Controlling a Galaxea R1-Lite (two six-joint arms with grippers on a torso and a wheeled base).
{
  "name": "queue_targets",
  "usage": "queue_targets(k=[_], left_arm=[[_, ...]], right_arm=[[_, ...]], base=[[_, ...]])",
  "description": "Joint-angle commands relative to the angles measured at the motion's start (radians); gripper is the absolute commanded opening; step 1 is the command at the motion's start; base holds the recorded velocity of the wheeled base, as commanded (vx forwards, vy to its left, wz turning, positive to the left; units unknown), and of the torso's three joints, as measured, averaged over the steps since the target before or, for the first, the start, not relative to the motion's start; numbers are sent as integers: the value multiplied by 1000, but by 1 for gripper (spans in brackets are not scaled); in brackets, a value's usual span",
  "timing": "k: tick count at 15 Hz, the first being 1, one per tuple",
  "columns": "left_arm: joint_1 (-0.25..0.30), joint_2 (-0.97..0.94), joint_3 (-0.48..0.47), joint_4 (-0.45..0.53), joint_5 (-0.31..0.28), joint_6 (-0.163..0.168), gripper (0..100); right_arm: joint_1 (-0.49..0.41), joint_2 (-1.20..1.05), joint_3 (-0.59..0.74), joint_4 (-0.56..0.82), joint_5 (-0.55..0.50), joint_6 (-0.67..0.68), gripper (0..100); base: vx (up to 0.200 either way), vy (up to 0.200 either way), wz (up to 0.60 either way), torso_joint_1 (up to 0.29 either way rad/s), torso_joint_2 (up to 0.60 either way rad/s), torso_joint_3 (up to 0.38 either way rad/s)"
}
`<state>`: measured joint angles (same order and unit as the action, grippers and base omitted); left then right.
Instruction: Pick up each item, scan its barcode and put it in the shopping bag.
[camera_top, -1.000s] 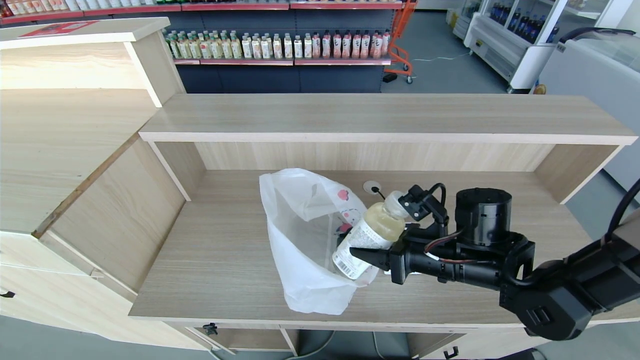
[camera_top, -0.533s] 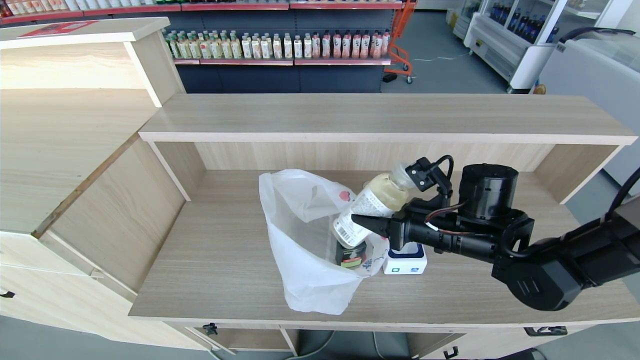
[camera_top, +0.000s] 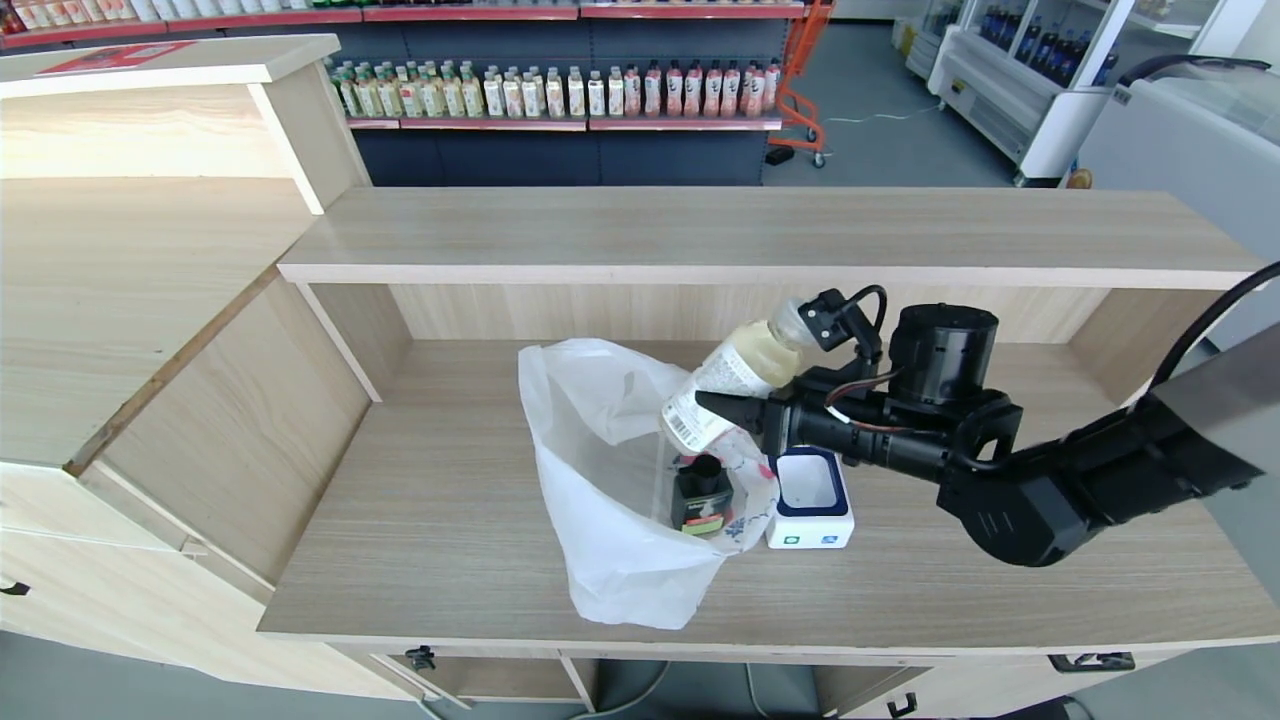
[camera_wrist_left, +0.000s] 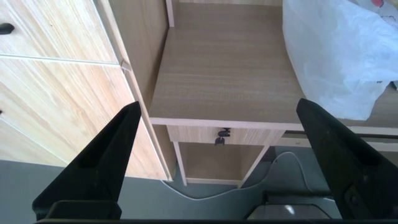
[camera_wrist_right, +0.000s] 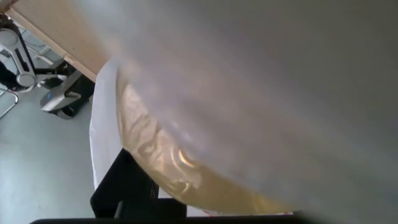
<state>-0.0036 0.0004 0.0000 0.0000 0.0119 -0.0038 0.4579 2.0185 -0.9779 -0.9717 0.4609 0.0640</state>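
Observation:
My right gripper (camera_top: 738, 398) is shut on a pale yellow drink bottle (camera_top: 728, 380) with a white label, seen up close in the right wrist view (camera_wrist_right: 186, 162). The bottle is tilted, cap up toward the back right, barcode end down over the mouth of the white plastic shopping bag (camera_top: 600, 500). A small dark bottle (camera_top: 702, 494) stands inside the bag. The white and blue scanner (camera_top: 810, 500) sits on the counter just right of the bag, below my arm. My left gripper (camera_wrist_left: 219, 103) hangs open in front of the counter's left front edge, holding nothing.
The work surface is a wooden counter (camera_top: 450, 540) with a raised shelf (camera_top: 760, 235) at the back and side walls. A drawer handle (camera_wrist_left: 219, 134) sits under the front edge. The bag's corner (camera_wrist_left: 339, 56) lies near that edge. Store shelves of bottles (camera_top: 560, 92) stand far behind.
My right gripper has lifted the drink bottle up and toward the back left, from low over the scanner to above the bag's mouth. The scanner and the dark bottle have come into sight.

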Motion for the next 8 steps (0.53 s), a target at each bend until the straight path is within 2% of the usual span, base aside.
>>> queue_targets(k=[1,4,8], left_arm=[[1,0,0,0,0,-1,100],[1,0,0,0,0,-1,100],[1,0,0,0,0,-1,100]], right_arm=[[-5,65,-50,2,13,8,0],[-25,158,-145,1,38,23,0],[-44,215,-165,2,61,23,0]], base=[[0,0,0,0,0,0],[0,0,0,0,0,0],[0,0,0,0,0,0]])
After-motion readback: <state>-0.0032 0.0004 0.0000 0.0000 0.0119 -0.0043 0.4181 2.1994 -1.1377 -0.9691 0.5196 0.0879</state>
